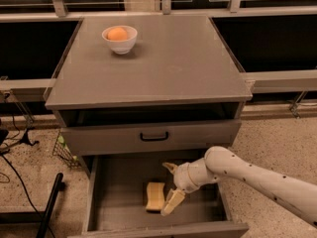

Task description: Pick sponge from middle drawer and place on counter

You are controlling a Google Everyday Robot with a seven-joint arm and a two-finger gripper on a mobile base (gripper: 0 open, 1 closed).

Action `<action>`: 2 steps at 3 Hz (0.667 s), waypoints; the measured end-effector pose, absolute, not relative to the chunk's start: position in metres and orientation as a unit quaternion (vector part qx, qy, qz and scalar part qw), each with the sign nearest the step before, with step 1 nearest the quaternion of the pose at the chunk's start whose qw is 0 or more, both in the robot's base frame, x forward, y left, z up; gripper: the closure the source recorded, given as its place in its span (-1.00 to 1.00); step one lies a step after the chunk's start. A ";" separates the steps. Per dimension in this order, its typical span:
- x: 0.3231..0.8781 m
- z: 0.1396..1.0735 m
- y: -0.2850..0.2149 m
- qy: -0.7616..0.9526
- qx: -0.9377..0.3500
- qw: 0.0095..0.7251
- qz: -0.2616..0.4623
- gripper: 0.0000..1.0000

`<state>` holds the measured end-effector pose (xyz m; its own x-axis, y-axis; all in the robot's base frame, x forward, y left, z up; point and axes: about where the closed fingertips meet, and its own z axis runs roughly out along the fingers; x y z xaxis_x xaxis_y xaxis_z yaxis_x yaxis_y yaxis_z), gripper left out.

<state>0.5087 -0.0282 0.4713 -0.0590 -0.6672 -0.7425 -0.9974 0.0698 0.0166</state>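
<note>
The pale-yellow sponge (155, 196) lies on the floor of the open middle drawer (119, 192), near its centre front. My gripper (171, 186) is down inside the drawer, just right of the sponge, with its jaws open. The lower cream fingertip (172, 203) is at the sponge's right edge; the upper fingertip (170, 167) stands behind it and clear of it. The sponge is not between the fingers. The grey counter (168, 68) is the cabinet's top slab above.
A white bowl (119, 39) holding an orange ball (117, 33) stands at the counter's back left. The drawer front with a black handle (154, 136) overhangs the open drawer. My white arm (257, 175) comes in from the right. A black stand (49, 207) is on the floor at left.
</note>
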 end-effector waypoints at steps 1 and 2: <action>0.514 0.460 -0.024 0.661 -0.635 0.311 0.251 -1.00; 0.519 0.453 -0.022 0.654 -0.645 0.324 0.226 -1.00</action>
